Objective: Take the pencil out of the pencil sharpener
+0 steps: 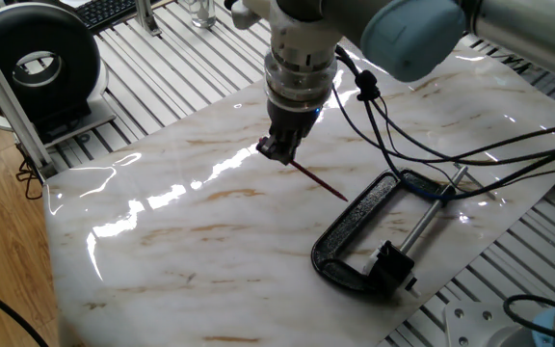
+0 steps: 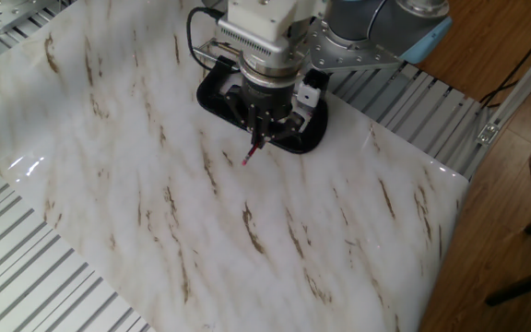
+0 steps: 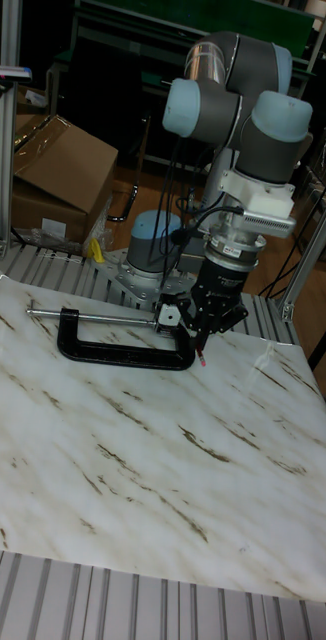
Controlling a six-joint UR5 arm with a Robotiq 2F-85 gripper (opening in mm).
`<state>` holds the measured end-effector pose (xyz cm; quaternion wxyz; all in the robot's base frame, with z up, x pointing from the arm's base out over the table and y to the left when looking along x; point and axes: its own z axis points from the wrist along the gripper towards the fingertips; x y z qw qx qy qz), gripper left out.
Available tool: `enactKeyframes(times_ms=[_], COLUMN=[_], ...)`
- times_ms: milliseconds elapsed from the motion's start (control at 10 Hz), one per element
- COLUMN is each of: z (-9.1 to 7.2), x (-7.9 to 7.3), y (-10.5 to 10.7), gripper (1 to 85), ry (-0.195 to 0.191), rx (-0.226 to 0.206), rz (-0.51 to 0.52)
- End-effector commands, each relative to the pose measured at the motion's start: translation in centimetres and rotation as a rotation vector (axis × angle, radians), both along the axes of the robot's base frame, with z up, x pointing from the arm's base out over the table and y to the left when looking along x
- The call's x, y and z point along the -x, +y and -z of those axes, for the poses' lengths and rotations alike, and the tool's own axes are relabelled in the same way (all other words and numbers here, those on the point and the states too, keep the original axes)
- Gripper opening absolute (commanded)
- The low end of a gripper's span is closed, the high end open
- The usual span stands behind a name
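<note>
My gripper [image 1: 277, 151] is shut on one end of the thin red pencil [image 1: 318, 179], which slants down to the right and ends near the clamp's frame. The other fixed view shows the pencil's [image 2: 248, 156] pinkish-red tip poking out below the gripper [image 2: 260, 140]. In the tall view the pencil [image 3: 200, 356] hangs just under the gripper [image 3: 200, 340]. The pencil sharpener [image 1: 393, 262], a small block with a white face and a dark hole, sits in the clamp's jaw, apart from the pencil. It also shows behind the gripper as the sharpener [image 2: 310, 92] and at the clamp's right end as the sharpener [image 3: 166, 316].
A large black C-clamp [image 1: 355, 217] with a silver screw rod [image 1: 432, 207] lies on the marble board [image 1: 162, 241]. Black cables [image 1: 422, 154] trail from the arm over the board. A round black device [image 1: 37, 63] stands at the back left, beyond the board's edge.
</note>
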<state>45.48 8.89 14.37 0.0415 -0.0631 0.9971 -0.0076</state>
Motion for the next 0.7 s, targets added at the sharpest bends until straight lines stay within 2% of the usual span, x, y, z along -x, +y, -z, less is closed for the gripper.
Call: enactKeyframes(times_ms=[0,100,200,300,400,500,600], z=[-0.3,-0.3,-0.3,-0.4,-0.4,-0.2,0.2], x=[1.0,0.8,0.3,-0.6,-0.9,-1.7,-3.8], y=[0.9,0.7,1.1,1.2,0.8,0.0,-0.9], gripper=[1.0,1.0,1.0,1.0,1.0,1.0,1.0], ry=[0.034,0.027,0.010,-0.023,-0.036,-0.007,0.013], rx=[-0.037,-0.033,-0.047,-0.053,-0.036,-0.014,-0.004], rz=[0.063,0.075,0.087,0.086,0.067,0.049,0.031])
